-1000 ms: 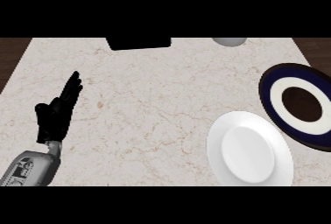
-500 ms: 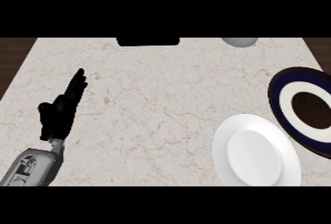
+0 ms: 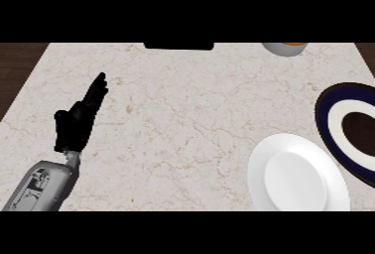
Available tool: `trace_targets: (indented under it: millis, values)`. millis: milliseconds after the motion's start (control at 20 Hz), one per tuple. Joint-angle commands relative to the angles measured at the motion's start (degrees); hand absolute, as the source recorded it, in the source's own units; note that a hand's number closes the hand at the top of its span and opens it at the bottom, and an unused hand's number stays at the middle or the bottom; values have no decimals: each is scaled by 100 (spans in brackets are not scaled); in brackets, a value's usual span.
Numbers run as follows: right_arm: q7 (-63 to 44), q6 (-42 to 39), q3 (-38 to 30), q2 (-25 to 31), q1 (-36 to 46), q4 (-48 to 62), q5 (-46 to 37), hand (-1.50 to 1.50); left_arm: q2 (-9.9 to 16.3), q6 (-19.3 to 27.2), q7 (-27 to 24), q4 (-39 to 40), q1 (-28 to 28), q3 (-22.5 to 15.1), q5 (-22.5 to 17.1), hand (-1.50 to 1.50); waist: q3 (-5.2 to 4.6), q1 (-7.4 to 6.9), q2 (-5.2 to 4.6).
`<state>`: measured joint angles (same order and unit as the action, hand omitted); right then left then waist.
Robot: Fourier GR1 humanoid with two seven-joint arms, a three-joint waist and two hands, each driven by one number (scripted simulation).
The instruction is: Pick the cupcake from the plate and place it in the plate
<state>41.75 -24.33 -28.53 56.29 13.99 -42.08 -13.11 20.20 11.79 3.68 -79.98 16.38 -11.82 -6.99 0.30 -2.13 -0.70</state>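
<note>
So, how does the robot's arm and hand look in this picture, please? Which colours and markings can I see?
Only one arm shows, at the view's left. The left hand is plain black, with slim black fingers and a thumb. Behind a short narrow wrist comes the light grey forearm, a rounded shell bearing small dark markings too small to read. No cables or sleeves are visible. The right hand is out of view.

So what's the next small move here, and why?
Probably bring the right hand into view toward the dark blue plate at the right edge. The white plate beside it lies bare, no cupcake shows on either plate, and only the left hand is visible, open and resting far across the counter. The blue plate is partly cut off, so look there first.
</note>
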Motion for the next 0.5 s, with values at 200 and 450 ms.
trace_targets:
  millis: [200,450]
  values:
    - [604,710,1091,-470,1068,889,-1014,150,59,-224,18,213,190,214,-26,0,-8,-49,-7]
    - [360,1335,1698,-764,1615,1305,-1775,150,20,-330,5,369,353,331,-12,0,-16,9,3]
